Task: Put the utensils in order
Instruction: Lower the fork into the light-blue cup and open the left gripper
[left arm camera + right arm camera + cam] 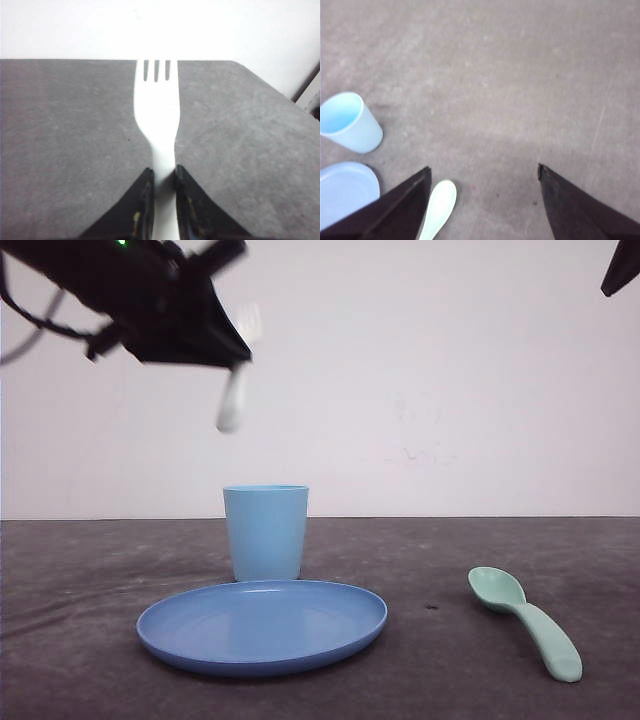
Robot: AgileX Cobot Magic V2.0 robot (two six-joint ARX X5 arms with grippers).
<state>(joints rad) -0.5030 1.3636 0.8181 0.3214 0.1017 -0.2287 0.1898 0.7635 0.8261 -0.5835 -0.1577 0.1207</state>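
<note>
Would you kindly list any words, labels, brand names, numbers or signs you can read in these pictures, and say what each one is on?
There are none to read.
The cup, plate, spoon and fork are all plain, with no print or marks.
The table and the wall behind it carry no text either.
The left gripper bears only small yellowish flecks on its fingers, not lettering.

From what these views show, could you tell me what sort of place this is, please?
Probably a lab test bench staged as a table setting: a bare grey table against a plain white wall, with just a blue plate, a cup, a green spoon and a white fork.
</note>
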